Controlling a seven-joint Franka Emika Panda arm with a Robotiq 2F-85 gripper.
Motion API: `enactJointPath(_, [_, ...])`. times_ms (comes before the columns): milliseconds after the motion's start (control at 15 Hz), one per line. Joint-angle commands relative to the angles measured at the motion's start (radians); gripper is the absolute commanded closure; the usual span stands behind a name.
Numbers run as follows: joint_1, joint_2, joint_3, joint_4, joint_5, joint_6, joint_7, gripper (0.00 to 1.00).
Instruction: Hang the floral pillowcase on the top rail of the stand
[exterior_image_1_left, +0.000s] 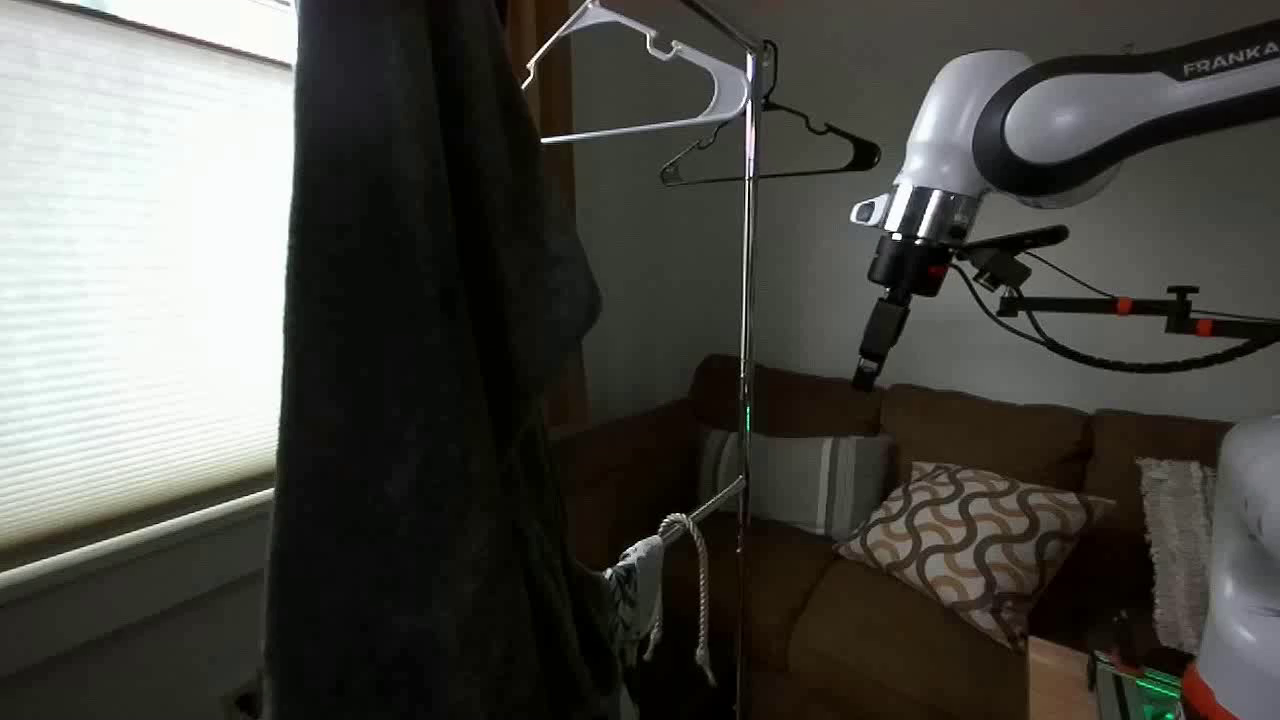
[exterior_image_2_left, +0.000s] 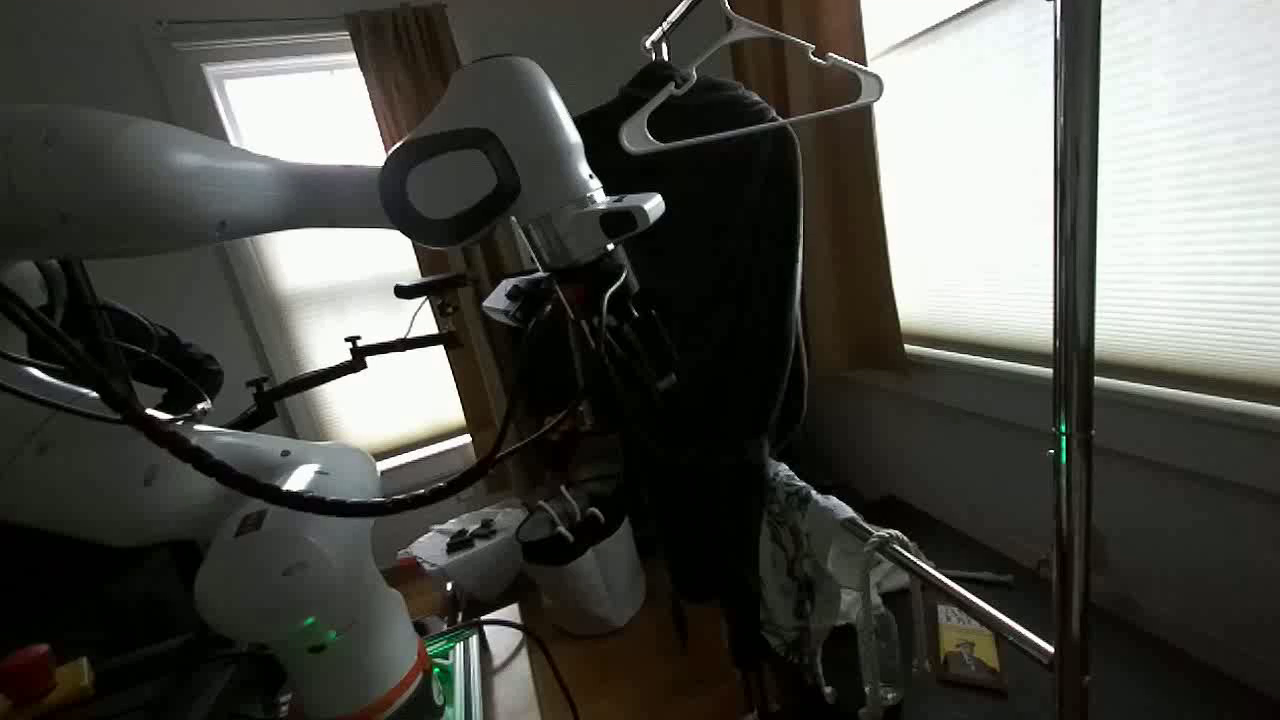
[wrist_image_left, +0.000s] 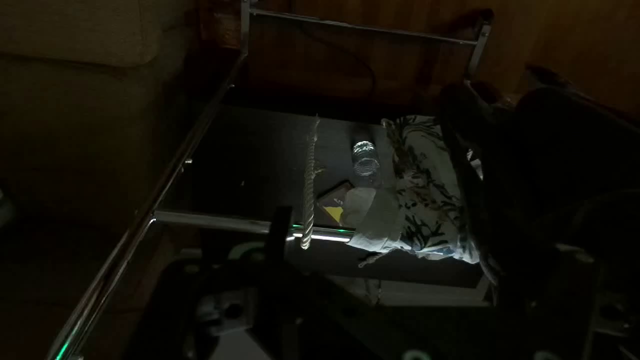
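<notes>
The floral pillowcase, white with dark leaf shapes, hangs over the stand's lower rail. It shows in both exterior views and from above in the wrist view. The lower rail also carries a white rope beside it. The stand's top rail is high up, partly out of view. My gripper is pointing down, well above the pillowcase and apart from it. It looks open and empty; one finger is lost in darkness in the wrist view.
A large dark cloth hangs from the stand and hides part of the pillowcase. A white hanger and a black hanger hang up high. A chrome post stands at the rail's end. A couch is behind.
</notes>
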Motion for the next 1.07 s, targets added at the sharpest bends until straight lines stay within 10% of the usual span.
enactJointPath(0, [0.003,0.0,-0.002,0.002,-0.002,-0.002,0.002,0.0])
enactJointPath(867, [0.316,0.471,-0.025,-0.013,0.403,0.413,-0.116,0.0])
enactJointPath(1000, [0.267,0.444,0.026,-0.012,0.369,0.397,-0.086,0.0])
